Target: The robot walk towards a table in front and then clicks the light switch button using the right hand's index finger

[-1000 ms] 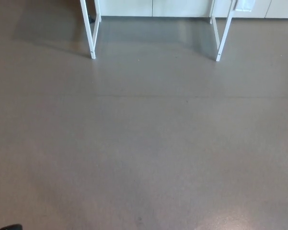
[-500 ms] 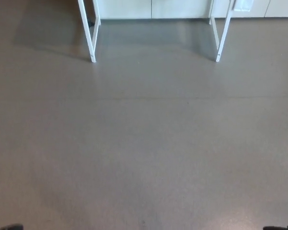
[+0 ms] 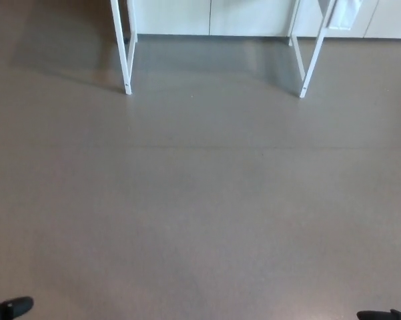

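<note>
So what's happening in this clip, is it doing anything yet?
Nothing is being handled yet. The head view looks down at a bare grey floor, with the white table legs some way ahead at the top of the picture. No switch can be made out. Only small black bits of the robot show at the bottom corners, so neither hand is clearly in view.

Smooth grey-brown floor (image 3: 200, 200) fills the view. White flat-fronted cabinet panels (image 3: 240, 17) line its far edge, seams visible.
</note>
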Robot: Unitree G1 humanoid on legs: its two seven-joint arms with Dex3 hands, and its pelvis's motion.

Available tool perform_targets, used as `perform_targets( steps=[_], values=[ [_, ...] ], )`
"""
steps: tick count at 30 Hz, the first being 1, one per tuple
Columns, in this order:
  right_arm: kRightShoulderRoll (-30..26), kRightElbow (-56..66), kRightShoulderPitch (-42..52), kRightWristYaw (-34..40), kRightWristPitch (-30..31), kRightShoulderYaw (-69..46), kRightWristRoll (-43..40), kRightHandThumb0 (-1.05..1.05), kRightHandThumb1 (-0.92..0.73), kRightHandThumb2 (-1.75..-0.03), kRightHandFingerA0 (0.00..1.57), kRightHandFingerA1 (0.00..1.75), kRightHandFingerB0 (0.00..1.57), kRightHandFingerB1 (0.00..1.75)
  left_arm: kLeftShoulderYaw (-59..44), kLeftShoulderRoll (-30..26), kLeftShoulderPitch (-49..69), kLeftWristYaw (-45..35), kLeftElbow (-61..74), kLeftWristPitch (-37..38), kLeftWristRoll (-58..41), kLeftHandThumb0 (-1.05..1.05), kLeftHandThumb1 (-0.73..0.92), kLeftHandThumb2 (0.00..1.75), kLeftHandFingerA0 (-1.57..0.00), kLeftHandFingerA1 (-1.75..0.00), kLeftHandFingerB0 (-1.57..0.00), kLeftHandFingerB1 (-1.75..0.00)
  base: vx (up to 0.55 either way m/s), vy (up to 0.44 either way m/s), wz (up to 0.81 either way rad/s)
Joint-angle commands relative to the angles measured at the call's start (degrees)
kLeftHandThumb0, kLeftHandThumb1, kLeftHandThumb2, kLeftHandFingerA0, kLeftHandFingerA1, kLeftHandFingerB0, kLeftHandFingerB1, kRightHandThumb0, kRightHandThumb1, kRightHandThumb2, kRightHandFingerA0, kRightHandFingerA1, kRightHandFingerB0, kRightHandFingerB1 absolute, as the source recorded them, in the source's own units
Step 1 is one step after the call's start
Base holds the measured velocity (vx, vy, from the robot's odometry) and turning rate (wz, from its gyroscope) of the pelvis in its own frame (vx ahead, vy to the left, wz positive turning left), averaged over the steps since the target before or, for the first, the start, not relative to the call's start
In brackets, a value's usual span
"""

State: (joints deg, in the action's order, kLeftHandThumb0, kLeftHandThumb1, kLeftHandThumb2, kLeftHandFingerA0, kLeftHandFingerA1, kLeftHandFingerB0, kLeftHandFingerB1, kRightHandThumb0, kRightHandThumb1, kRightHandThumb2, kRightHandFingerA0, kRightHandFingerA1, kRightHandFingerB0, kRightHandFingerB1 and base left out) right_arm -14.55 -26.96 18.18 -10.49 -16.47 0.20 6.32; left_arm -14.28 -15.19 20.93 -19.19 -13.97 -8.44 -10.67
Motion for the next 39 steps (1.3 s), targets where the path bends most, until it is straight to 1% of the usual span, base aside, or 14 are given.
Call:
perform_targets(
  steps=[1, 3, 6, 9, 11, 14, 15, 20, 22, 28, 31, 33, 39],
  values=[
    [-0.95, 0.50, -0.36, 0.49, 1.20, -0.04, 0.55, -0.24, -0.61, -0.57, 0.63, 0.59, 0.39, 0.44, 0.44, -0.34, 0.21, -0.48, 0.05, -1.50, -0.25, -0.09, 0.60, 0.57, -0.49, -0.45, -0.49, -0.42, 0.13, 0.092, 0.05],
    [-0.93, 0.61, -0.47, 0.40, 1.28, 0.11, 0.64, -0.23, -0.62, -0.57, 0.63, 0.59, 0.39, 0.44, 0.19, -0.13, 0.48, -0.20, 0.63, -2.43, -0.71, -0.08, 0.60, 0.57, -0.49, -0.45, -0.49, -0.42, 0.15, 0.053, 0.08],
    [-1.06, 0.05, -0.64, 0.55, 1.00, 0.41, 0.95, -0.25, -0.61, -0.57, 0.64, 0.59, 0.38, 0.44, 0.87, -0.37, 0.85, -0.45, -0.07, -0.85, 0.32, -0.09, 0.62, 0.59, -0.48, -0.45, -0.47, -0.42, 0.12, -0.038, 0.12],
    [-0.99, -0.22, -0.57, 1.14, 1.17, 0.72, 1.49, -0.26, -0.61, -0.57, 0.64, 0.59, 0.39, 0.44, 1.56, -0.39, 1.55, -0.51, -0.29, 0.05, 1.00, -0.07, 0.61, 0.57, -0.49, -0.44, -0.49, -0.41, 0.10, -0.133, 0.11],
    [-1.03, -0.13, -0.41, 1.19, 0.74, 0.91, 1.61, -0.25, -0.62, -0.57, 0.64, 0.59, 0.39, 0.44, 2.15, -0.40, 2.09, -0.88, -0.15, 0.33, 1.14, -0.12, 0.63, 0.59, -0.49, -0.44, -0.47, -0.41, 0.18, -0.208, 0.25],
    [-1.39, -0.16, -0.47, 1.06, -0.18, 1.19, 1.66, -0.24, -0.62, -0.57, 0.65, 0.60, 0.40, 0.45, 2.62, -0.30, 2.32, -0.62, -0.16, 0.61, 1.36, -0.13, 0.62, 0.60, -0.50, -0.45, -0.47, -0.42, 0.22, -0.202, 0.25],
    [-1.66, -0.45, -0.48, 1.31, -0.56, 1.37, 1.98, -0.25, -0.62, -0.57, 0.65, 0.60, 0.40, 0.45, 2.79, -0.26, 2.33, -0.62, -0.62, 1.13, 1.50, -0.09, 0.63, 0.58, -0.51, -0.44, -0.48, -0.41, 0.18, -0.186, -0.03],
    [-1.81, -0.54, -0.49, 1.55, 0.14, 1.50, 2.10, -0.24, -0.62, -0.58, 0.65, 0.58, 0.39, 0.44, 3.41, -0.01, 2.18, -0.55, -1.57, 2.25, 1.88, -0.08, 0.62, 0.58, -0.52, -0.45, -0.49, -0.42, 0.12, -0.098, -0.02],
    [-1.89, 0.23, -0.01, 1.41, 0.81, 1.60, 2.14, -0.24, -0.63, -0.58, 0.64, 0.57, 0.39, 0.43, 3.98, -0.12, 2.56, -0.28, -1.85, 3.09, 2.67, -0.09, 0.61, 0.57, -0.53, -0.45, -0.50, -0.42, 0.14, 0.026, -0.11],
    [-2.17, -0.44, -0.02, 1.23, 0.05, 1.48, 2.08, -0.25, -0.63, -0.58, 0.65, 0.58, 0.39, 0.43, 5.47, 0.31, 1.87, 0.48, -4.32, 6.13, 4.03, -0.09, 0.59, 0.57, -0.54, -0.45, -0.51, -0.42, 0.20, 0.145, 0.02],
    [-1.90, -0.62, 0.19, 1.88, -0.56, 1.75, 2.58, -0.24, -0.62, -0.57, 0.66, 0.59, 0.40, 0.44, 6.09, 1.04, 0.69, 2.34, -5.84, 6.30, 5.06, -0.08, 0.59, 0.57, -0.55, -0.45, -0.52, -0.42, 0.31, 0.150, -0.08],
    [-1.86, -0.08, 0.53, 2.21, -0.46, 1.91, 2.97, -0.25, -0.62, -0.58, 0.67, 0.60, 0.40, 0.44, 6.57, 1.19, 0.42, 3.12, -6.06, 6.26, 5.65, -0.07, 0.59, 0.57, -0.54, -0.45, -0.50, -0.41, 0.21, 0.080, 0.04],
    [-2.08, -0.55, 1.23, 2.11, -1.09, 2.62, 3.47, -0.27, -0.62, -0.57, 0.69, 0.61, 0.39, 0.44, 7.21, 0.27, 2.53, 2.85, -7.89, 9.45, 6.71, -0.11, 0.59, 0.57, -0.55, -0.45, -0.51, -0.41, 0.16, -0.032, 0.08]
  ],
)
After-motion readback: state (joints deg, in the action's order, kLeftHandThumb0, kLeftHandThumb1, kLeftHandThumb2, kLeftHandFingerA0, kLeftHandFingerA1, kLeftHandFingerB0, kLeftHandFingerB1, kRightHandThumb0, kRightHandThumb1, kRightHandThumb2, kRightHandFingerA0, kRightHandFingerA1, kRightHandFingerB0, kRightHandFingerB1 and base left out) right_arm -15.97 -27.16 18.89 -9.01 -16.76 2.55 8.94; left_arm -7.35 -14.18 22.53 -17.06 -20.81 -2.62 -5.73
